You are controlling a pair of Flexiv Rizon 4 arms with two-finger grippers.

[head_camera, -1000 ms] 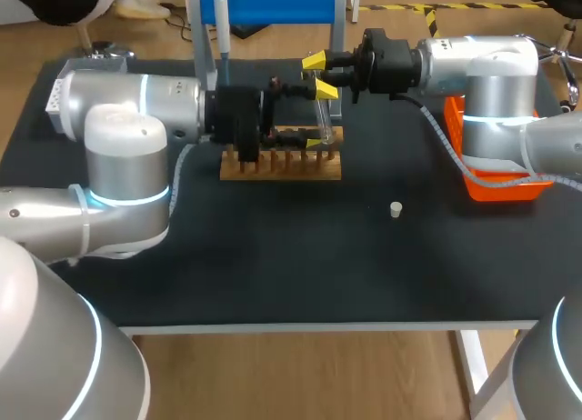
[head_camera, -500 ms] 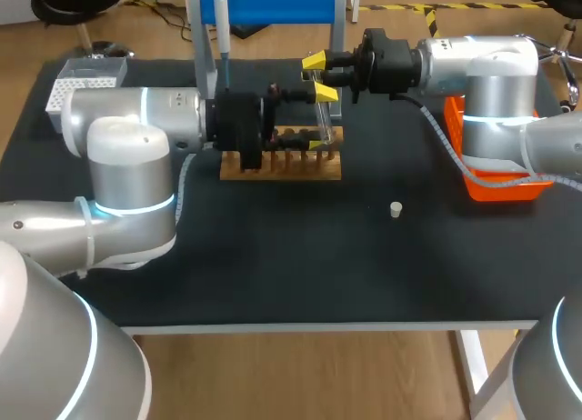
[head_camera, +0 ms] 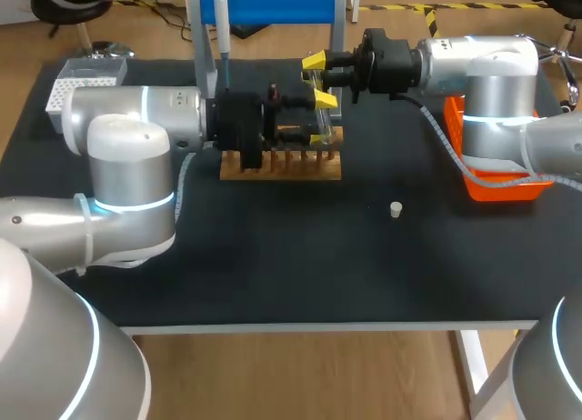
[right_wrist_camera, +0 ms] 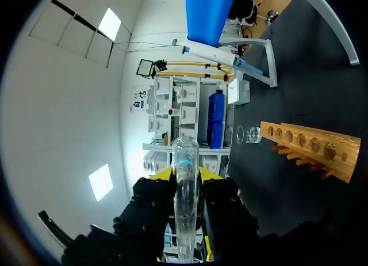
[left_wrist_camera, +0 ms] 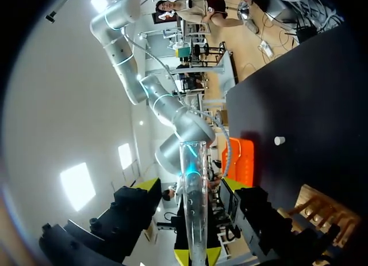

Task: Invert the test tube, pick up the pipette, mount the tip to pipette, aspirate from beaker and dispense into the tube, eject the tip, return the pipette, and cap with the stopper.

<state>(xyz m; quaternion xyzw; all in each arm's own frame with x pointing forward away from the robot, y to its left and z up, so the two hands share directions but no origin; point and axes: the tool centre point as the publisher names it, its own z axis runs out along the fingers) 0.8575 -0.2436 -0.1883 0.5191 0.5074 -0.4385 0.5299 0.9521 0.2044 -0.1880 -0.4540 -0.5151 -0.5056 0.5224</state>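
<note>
With the right gripper [right_wrist_camera: 184, 174], pinches the tube [right_wrist_camera: 185, 154] near its round end, yellow tips pressed on the glass from two sides. Holds it on its side in the air, just over the 3 o'clock end of the rack [head_camera: 282, 164], round end toward 12, open end toward 6. With the left gripper [left_wrist_camera: 189, 183], spread wide, sits around the tube nearer its open end, with a gap to the glass on both sides. Left arm [head_camera: 136, 120] in from 9 o'clock, right arm [head_camera: 473, 65] in from 3.

On the table [head_camera: 273, 265], just past the middle toward 12: the wooden rack. At 4 o'clock from it, well apart: the small stopper [head_camera: 396, 209]. At 12 o'clock: the pipette [head_camera: 221, 20], hung on the blue stand [head_camera: 282, 2]. Just past the rack's 9 o'clock end: the beaker [right_wrist_camera: 247, 135], seen from the right wrist only. At 10 o'clock: the white tip box [head_camera: 84, 79]. At 3 o'clock: the orange bin [head_camera: 509, 185], partly behind the right arm.
</note>
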